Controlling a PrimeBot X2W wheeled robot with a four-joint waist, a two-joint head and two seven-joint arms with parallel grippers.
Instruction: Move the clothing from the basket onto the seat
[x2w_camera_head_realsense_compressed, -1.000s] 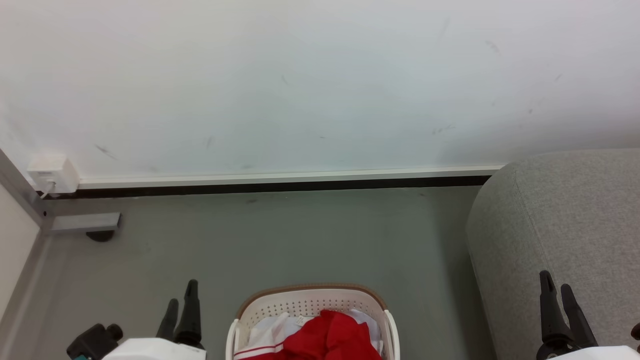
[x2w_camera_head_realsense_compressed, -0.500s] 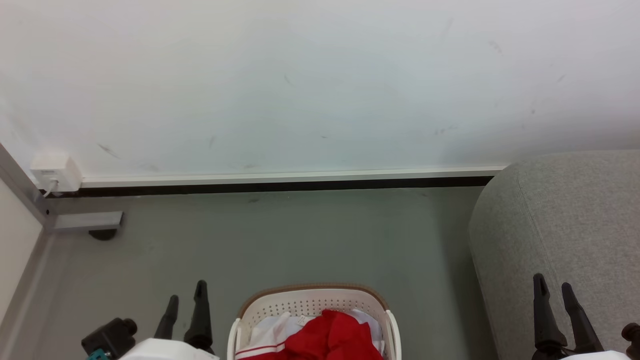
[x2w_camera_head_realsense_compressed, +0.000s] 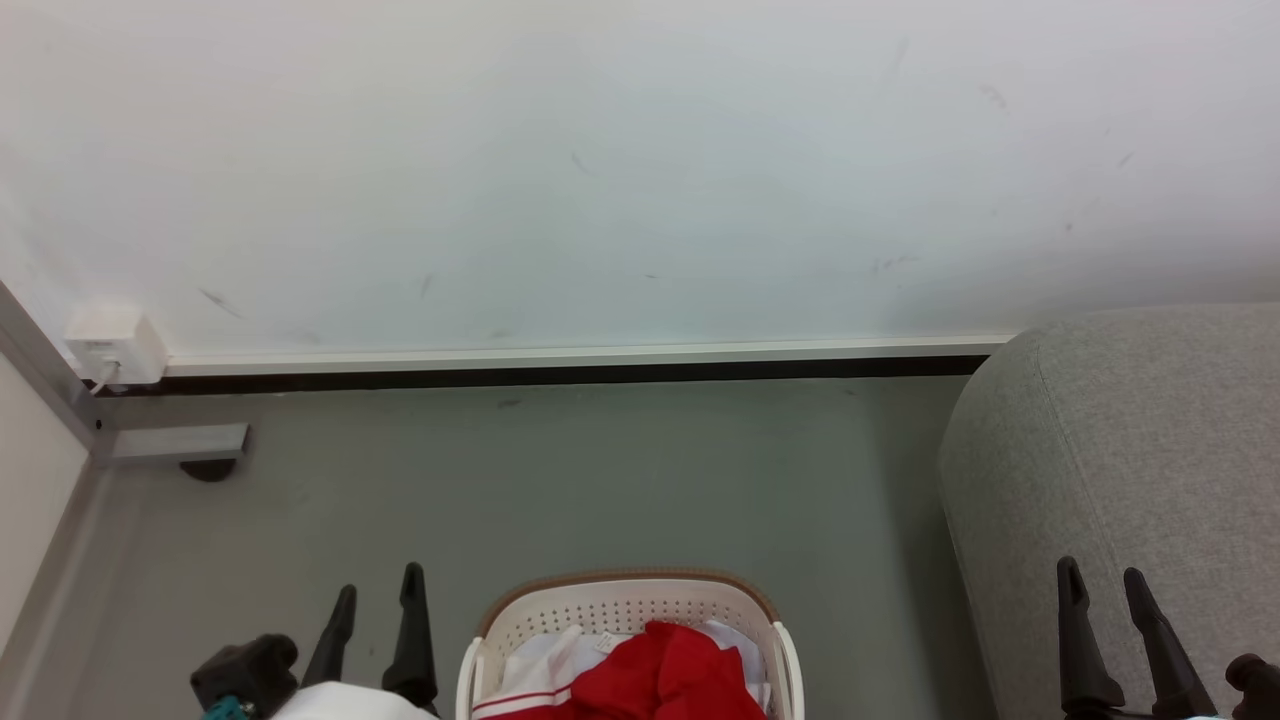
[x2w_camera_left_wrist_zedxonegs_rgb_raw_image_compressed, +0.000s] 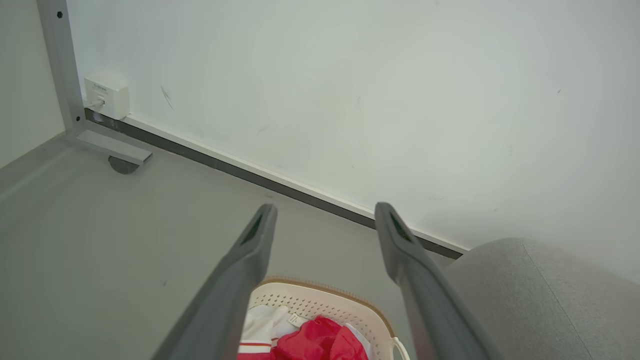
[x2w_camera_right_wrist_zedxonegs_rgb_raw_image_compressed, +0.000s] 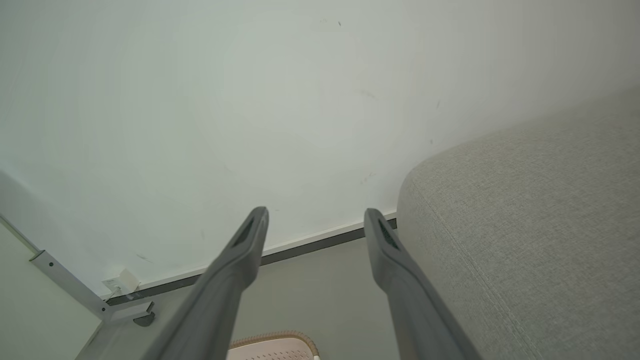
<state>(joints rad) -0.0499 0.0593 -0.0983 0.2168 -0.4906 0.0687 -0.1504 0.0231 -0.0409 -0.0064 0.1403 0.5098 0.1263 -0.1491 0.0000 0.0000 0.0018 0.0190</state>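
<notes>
The clothing (x2w_camera_head_realsense_compressed: 660, 675), red with white panels, lies bunched inside the basket (x2w_camera_head_realsense_compressed: 620, 600), which stands on the grey floor (x2w_camera_head_realsense_compressed: 600, 470) beside the seat (x2w_camera_head_realsense_compressed: 1130, 450), apart from it. The frame edge cuts off the basket's near half, so its full contents cannot be judged. The left gripper (x2w_camera_head_realsense_compressed: 378, 582) hangs just left of the basket, fingers spread wide, holding nothing. The right gripper (x2w_camera_head_realsense_compressed: 1100, 570) hangs over the seat, likewise wide apart and empty.

Basket (x2w_camera_head_realsense_compressed: 620, 605) front past bottom edge
</notes>
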